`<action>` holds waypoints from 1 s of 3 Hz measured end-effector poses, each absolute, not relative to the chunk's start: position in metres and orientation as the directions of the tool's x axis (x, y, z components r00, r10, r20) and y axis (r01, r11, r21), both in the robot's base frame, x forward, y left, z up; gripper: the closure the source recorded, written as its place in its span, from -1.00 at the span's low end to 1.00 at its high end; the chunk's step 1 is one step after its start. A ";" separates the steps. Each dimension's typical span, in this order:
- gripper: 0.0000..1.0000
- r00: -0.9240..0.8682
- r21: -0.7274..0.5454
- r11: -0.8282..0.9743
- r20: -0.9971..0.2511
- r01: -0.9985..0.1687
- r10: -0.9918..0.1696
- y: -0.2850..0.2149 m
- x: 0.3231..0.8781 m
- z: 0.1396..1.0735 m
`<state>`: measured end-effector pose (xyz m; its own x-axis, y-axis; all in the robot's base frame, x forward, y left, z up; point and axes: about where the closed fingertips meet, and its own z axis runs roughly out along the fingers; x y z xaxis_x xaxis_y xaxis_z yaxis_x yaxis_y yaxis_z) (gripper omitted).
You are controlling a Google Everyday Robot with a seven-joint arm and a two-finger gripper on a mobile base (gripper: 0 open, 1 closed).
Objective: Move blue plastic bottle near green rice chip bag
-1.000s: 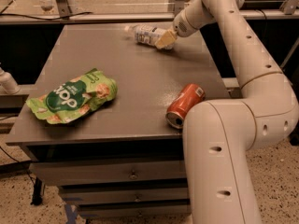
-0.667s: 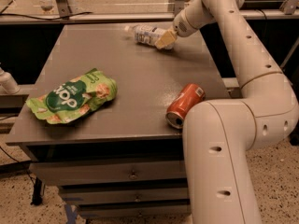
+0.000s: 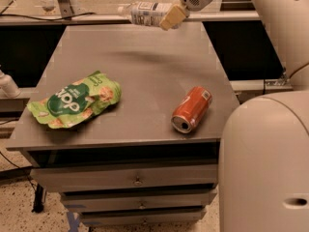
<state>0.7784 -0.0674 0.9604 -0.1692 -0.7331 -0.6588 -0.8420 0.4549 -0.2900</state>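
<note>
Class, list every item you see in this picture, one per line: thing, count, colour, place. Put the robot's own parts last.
blue plastic bottle: one, clear with a pale label, held on its side above the table's far edge
green rice chip bag: one, bright green, lying flat at the table's front left
soda can: one, red, on its side at the table's front right, apart from the bag
table: one, grey, centre of view
drawers: a stack, grey, under the table top
gripper: one, tan fingers, top centre, shut on the bottle's right end
arm: one, white, along the right side, reaching to the far edge
</note>
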 end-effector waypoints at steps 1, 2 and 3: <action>1.00 -0.169 -0.290 0.455 -0.659 -0.842 -0.733 -0.067 0.778 0.961; 1.00 -0.188 -0.237 0.437 -0.657 -0.868 -0.730 -0.060 0.778 0.944; 1.00 -0.206 -0.186 0.418 -0.653 -0.889 -0.729 -0.051 0.768 0.928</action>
<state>0.7682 -0.0510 0.9276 -0.2056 -0.7288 -0.6532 -0.8893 0.4177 -0.1861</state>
